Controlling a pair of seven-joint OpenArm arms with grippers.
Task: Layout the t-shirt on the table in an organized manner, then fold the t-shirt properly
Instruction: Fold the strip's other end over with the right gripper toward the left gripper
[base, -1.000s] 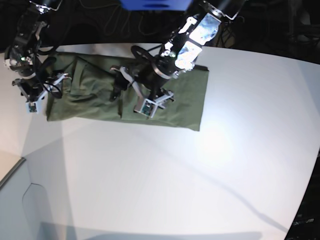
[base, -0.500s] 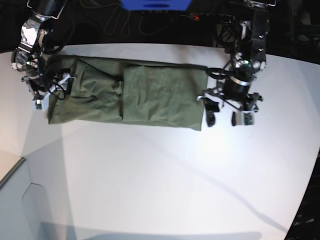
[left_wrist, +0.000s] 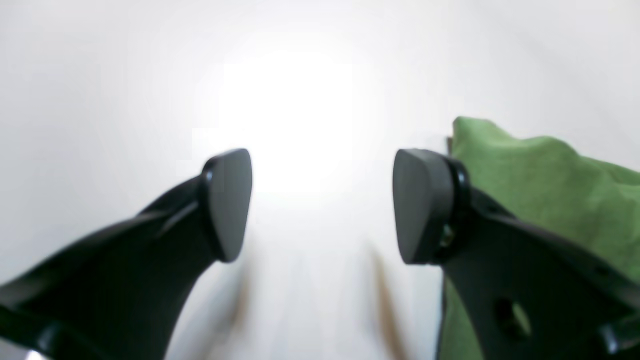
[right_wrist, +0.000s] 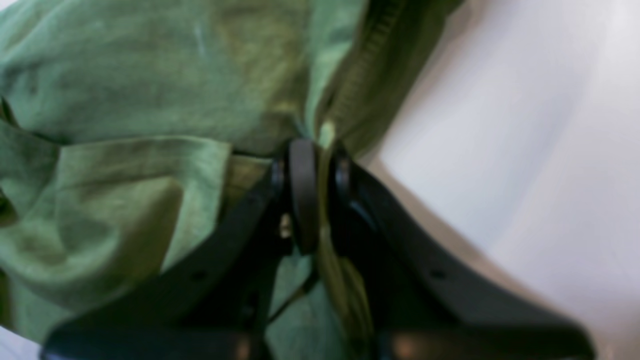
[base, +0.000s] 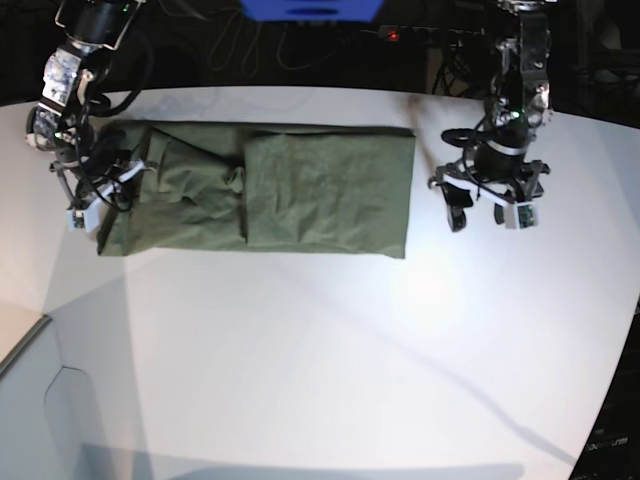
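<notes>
The olive-green t-shirt lies as a long folded strip across the far part of the white table. At the strip's left end, my right gripper is shut on the cloth. In the right wrist view its jaws pinch a fold of the t-shirt beside the ribbed collar. My left gripper hangs open over bare table just right of the strip's right edge. The left wrist view has its fingers wide apart with nothing between them and a corner of the t-shirt beside the right finger.
The table's curved edge runs down the right side, with dark floor beyond it. Cables and a blue object sit behind the table's far edge. A bright glare spot lies on the table below the left gripper.
My left arm has swung from over the shirt's middle to the right, off the cloth, staying open. My right gripper has closed on the shirt's left end.
</notes>
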